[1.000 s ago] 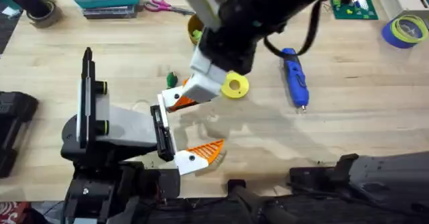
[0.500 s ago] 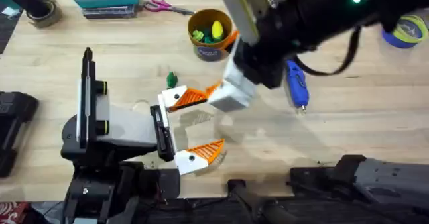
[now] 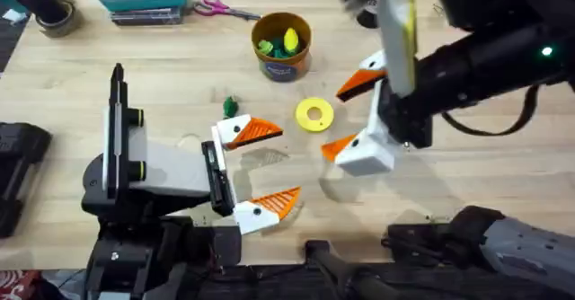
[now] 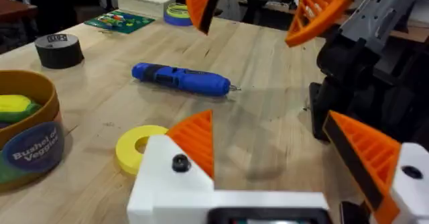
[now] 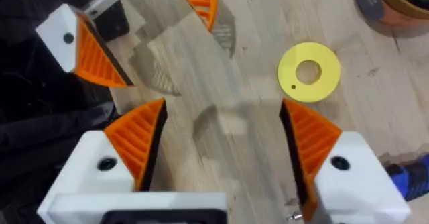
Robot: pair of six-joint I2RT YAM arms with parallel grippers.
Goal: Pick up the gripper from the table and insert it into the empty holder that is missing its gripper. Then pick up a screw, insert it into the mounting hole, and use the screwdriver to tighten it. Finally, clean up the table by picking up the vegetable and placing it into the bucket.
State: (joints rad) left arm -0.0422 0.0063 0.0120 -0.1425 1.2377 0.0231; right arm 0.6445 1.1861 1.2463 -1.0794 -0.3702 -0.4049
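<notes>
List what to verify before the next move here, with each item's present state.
1. Left gripper open with nothing between its fingers: ok.
2. Right gripper open with nothing between its fingers: ok.
3. Screwdriver lying free, clear of both grippers: ok.
4. Bucket upright with its mouth open: ok.
5. Vegetable inside the bucket: not ok, it lies outside, beside the left gripper's upper finger.
6. Spare orange finger and holder located: cannot tell.
</notes>
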